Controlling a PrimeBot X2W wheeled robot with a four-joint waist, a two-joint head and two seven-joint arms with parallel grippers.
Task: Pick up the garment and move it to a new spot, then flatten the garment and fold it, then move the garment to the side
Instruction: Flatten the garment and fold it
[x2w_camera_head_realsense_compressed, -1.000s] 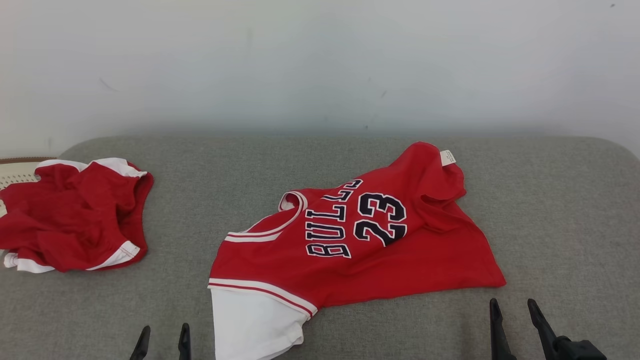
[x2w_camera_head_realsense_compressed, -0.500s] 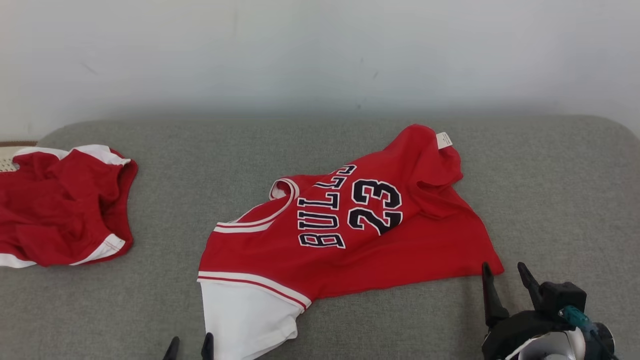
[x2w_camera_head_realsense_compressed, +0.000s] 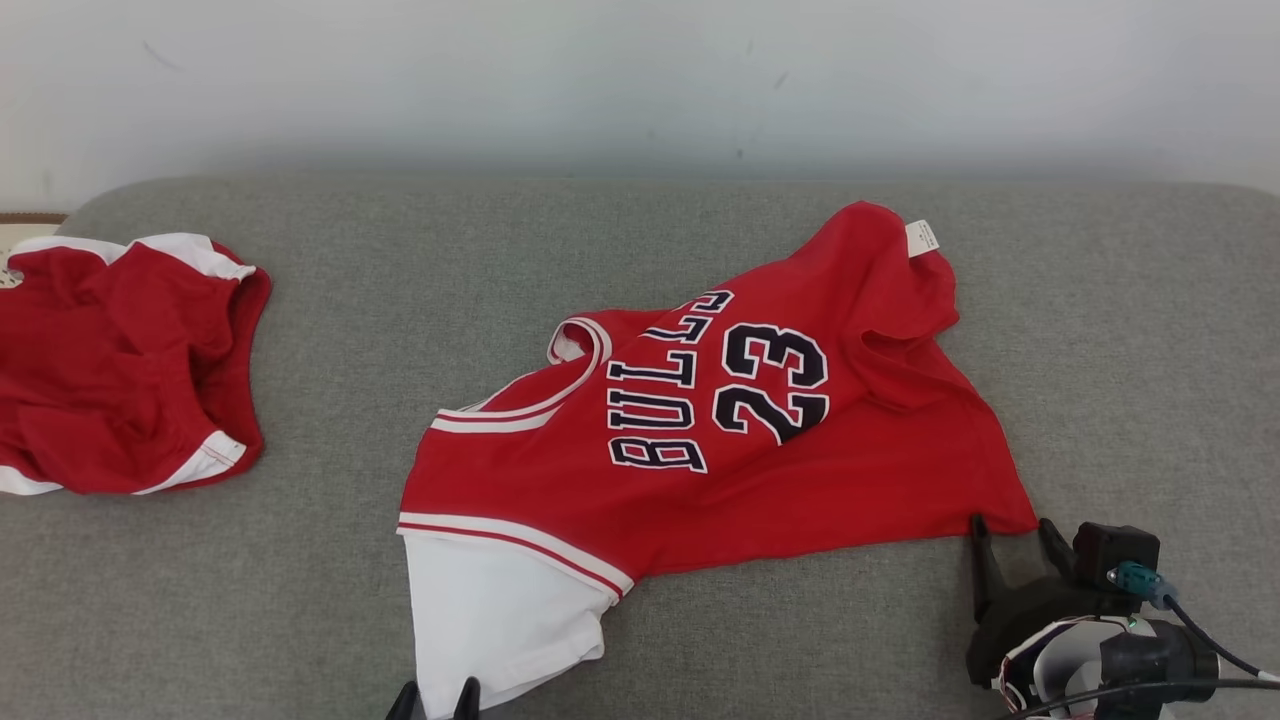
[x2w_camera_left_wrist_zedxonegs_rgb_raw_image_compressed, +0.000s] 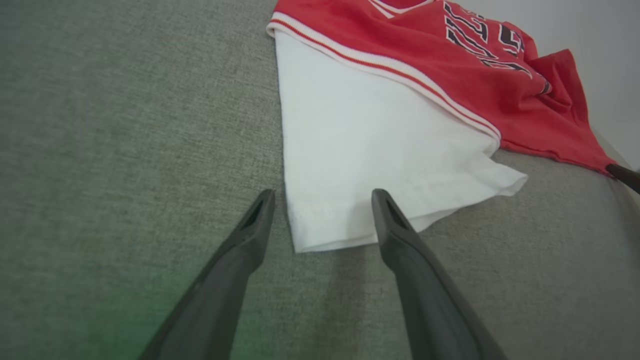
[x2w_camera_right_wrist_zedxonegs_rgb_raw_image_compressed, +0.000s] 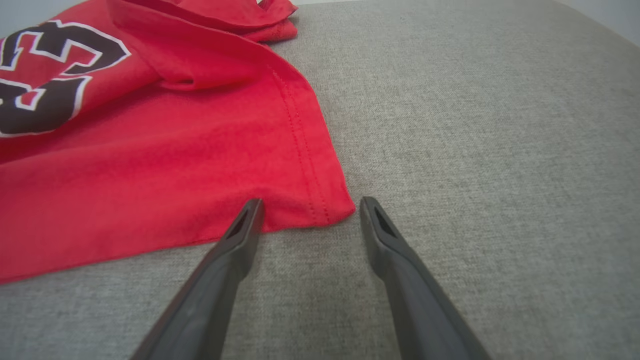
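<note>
jersey: red "BULLS 23" top (x2w_camera_head_realsense_compressed: 720, 440), lying mostly flat across the middle of the head view on the grey surface (x2w_camera_head_realsense_compressed: 400, 290), a bit rumpled toward its upper right

white sleeve: pokes out of the jersey's lower left (x2w_camera_head_realsense_compressed: 500, 620), running down almost to the bottom edge of the frame

left gripper: fingers spread wide (x2w_camera_left_wrist_zedxonegs_rgb_raw_image_compressed: 322, 197), tips straddling the sleeve's hem corner in the left wrist view, one over grey, one over white cloth, nothing pinched; can't tell if they're touching down

right gripper: same deal (x2w_camera_right_wrist_zedxonegs_rgb_raw_image_compressed: 310, 202), spread open around the red hem corner at the jersey's lower right, not gripping anything

care label: tiny white tag (x2w_camera_head_realsense_compressed: 922, 237) at the jersey's top right

other garment: red-and-white heap (x2w_camera_head_realsense_compressed: 120, 370) at the left edge, well apart from the jersey

wall: plain, pale (x2w_camera_head_realsense_compressed: 640, 80) across the top of the head view
</note>
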